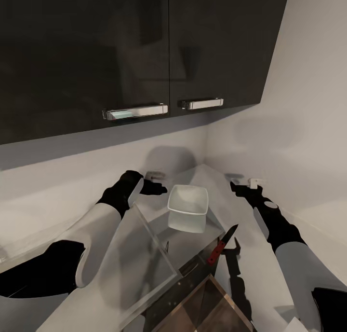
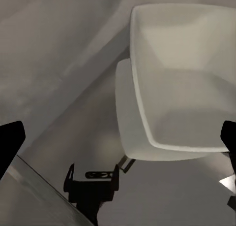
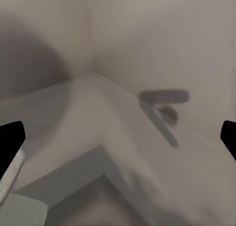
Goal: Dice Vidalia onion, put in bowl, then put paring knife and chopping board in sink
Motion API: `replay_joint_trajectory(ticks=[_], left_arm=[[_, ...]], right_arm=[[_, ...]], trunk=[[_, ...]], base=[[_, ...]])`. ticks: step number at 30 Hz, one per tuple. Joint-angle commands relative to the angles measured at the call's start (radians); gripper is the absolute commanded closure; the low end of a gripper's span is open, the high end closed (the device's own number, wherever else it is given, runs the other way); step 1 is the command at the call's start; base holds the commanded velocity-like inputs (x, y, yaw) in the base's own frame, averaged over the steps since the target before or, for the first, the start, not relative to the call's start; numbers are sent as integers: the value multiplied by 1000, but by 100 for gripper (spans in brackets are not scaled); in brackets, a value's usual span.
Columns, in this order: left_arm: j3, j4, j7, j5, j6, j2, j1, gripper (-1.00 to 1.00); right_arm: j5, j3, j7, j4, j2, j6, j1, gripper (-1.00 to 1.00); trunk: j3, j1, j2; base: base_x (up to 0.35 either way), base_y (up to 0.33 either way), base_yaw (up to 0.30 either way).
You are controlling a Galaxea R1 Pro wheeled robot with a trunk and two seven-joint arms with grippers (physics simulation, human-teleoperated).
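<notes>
Left gripper (image 1: 161, 187): jaws apart, nothing between them. In the left wrist view the two dark fingertips (image 2: 11, 140) sit at opposite edges of the frame, wide open, with the bowl (image 2: 179, 78) seen between and beyond them. No contact with the bowl visible. In the head view this gripper hangs just beside the bowl's (image 1: 188, 202) far-left corner, close to the back wall.

Right gripper (image 1: 239, 187): also spread open and empty. In the right wrist view its fingertips (image 3: 11, 142) stand at the frame's two sides, facing the bare wall corner and the countertop (image 3: 123, 152). In the head view it hovers on the other side of the bowl from the left gripper, well apart from the bowl, near the right-hand wall.

Bowl: white, squarish, upright, empty as far as can be seen, resting on the grey countertop (image 1: 270, 264) near the wall corner; its mirror image shows in the glossy surface.

Paring knife (image 1: 222, 245): red handle, dark blade, lying on the countertop nearer the robot than the bowl, blade tip pointing roughly toward the bowl's right side. Not touched by either gripper.

Chopping board (image 1: 212, 308): brown wood, partly visible, nearer still than the knife, beside a steel edge.

Dark wall cabinets (image 1: 144, 47) with chrome handles hang above the bowl.
</notes>
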Motion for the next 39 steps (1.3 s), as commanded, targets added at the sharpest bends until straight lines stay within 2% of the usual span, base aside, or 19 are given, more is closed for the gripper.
replay_joint_trajectory(ticks=[1, 26, 39], left_arm=[[-1, 1, -1, 1, 4, 0, -1, -100], [-2, 1, 0, 7, -29, 0, 0, -100], [-1, 1, 0, 8, -30, 0, 0, -100]], right_arm=[[-4, -3, 7, -7, 0, 5, -1, -100], [-4, -2, 7, -19, 0, 6, -1, -100], [-4, -2, 7, -19, 0, 7, -1, -100]], trunk=[[-2, 1, -2], [-6, 1, -2], [-6, 1, -2]], base=[[0, 0, 0], [0, 0, -1], [0, 0, -97]])
